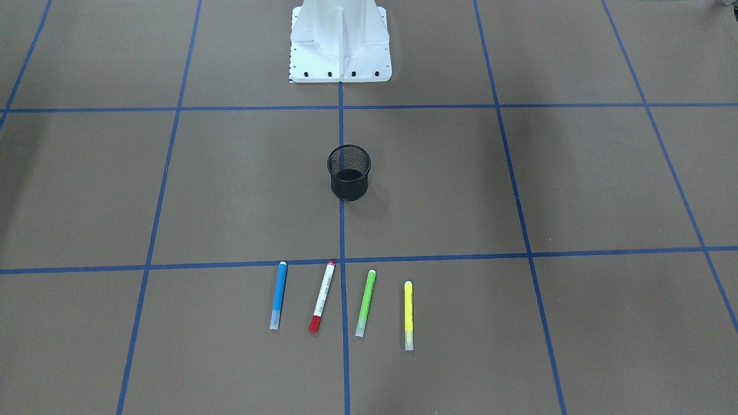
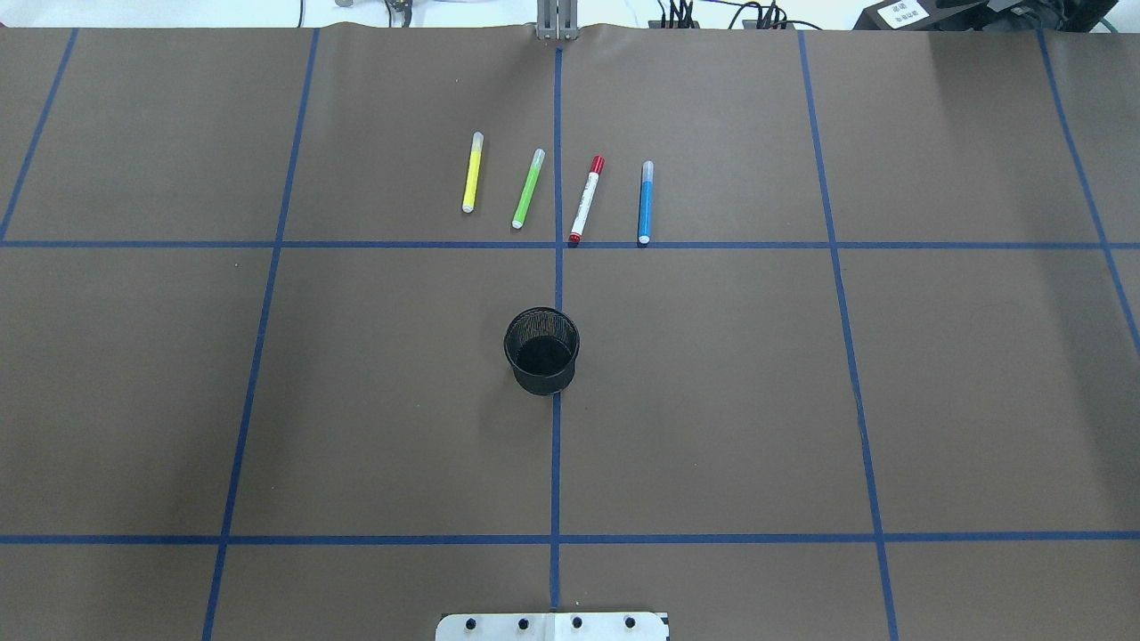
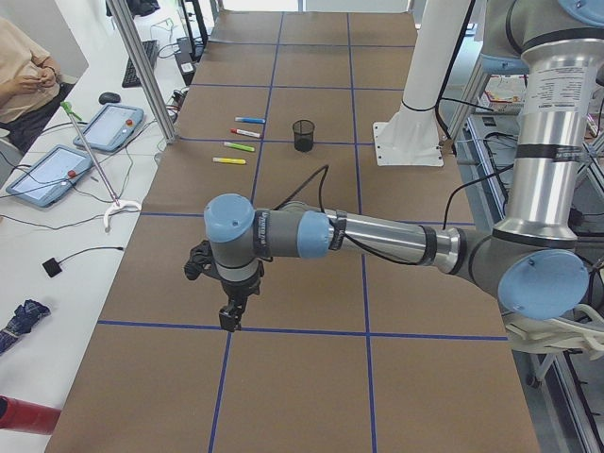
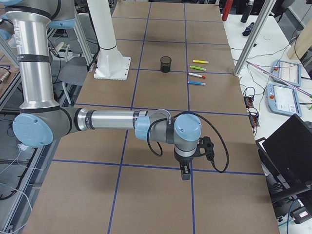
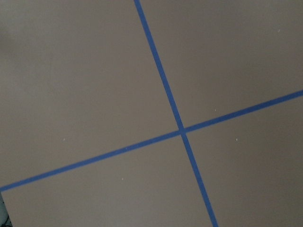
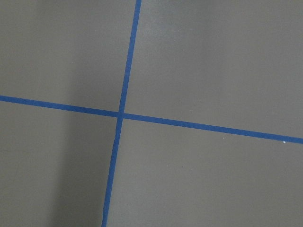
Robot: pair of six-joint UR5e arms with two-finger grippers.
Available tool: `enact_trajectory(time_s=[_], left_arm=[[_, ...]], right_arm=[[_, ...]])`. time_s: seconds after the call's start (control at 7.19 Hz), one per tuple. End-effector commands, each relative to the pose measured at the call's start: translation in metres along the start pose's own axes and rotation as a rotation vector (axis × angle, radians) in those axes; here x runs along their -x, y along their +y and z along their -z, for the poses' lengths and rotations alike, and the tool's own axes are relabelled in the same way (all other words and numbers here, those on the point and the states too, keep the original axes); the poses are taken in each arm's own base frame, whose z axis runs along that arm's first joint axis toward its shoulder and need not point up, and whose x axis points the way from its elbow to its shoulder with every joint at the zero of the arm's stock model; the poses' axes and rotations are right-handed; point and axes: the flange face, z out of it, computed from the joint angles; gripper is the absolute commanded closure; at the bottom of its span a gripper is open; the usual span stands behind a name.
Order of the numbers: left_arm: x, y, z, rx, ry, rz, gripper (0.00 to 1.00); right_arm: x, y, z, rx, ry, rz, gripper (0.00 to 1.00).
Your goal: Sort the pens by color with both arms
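Two grippers show only in side views: left gripper high over tape crossing toward table's left end, right gripper high above tape line toward right end. Jaw opening: cannot tell for either.

Four pens in row, each apart, toward far edge from robot: yellow pen, green pen, white pen with red cap, blue pen. All well apart from both grippers, with wide brown table between.

Mesh cup upright on centre tape line, between pens and pedestal.

Wrist views show just brown surface and tape crossings.
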Motion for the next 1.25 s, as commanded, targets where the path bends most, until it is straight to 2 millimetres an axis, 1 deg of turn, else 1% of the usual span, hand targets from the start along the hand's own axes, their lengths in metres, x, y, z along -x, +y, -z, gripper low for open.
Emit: enact_trajectory(time_s=[0.0,0.14,0.28,0.42,0.56,0.7,0.83,0.97,1.11], left_arm=[[-0.004,0.006,0.000,-0.002,0.004,0.038,0.00],[-0.006,0.004,0.002,-0.006,0.004,0.028,0.00],[-0.006,0.004,0.001,-0.006,0.004,0.025,0.00],[-0.007,0.003,0.001,-0.007,0.005,0.021,0.00],[-0.008,0.003,0.002,-0.008,0.005,0.020,0.00],[-0.007,0.004,0.000,-0.005,0.004,0.022,0.00],[-0.007,0.004,0.000,-0.004,0.004,0.023,0.00],[-0.006,0.005,-0.001,-0.002,0.005,0.025,0.00],[-0.006,0.004,0.000,-0.003,0.004,0.024,0.00]], right_arm=[[0.008,0.002,-0.018,0.020,0.011,0.009,0.00],[0.000,0.019,-0.031,0.003,0.011,0.007,0.00],[-0.004,0.030,-0.038,-0.009,0.014,0.019,0.00],[-0.006,0.047,-0.048,-0.045,0.019,0.062,0.00],[-0.001,0.045,-0.044,-0.086,0.009,0.063,0.00],[0.022,0.027,-0.045,-0.039,0.000,0.034,0.00],[0.043,0.001,-0.031,0.005,-0.012,0.004,0.00],[0.073,-0.011,-0.012,0.066,-0.024,-0.022,0.00],[0.075,-0.004,-0.010,0.074,-0.030,-0.020,0.00]])
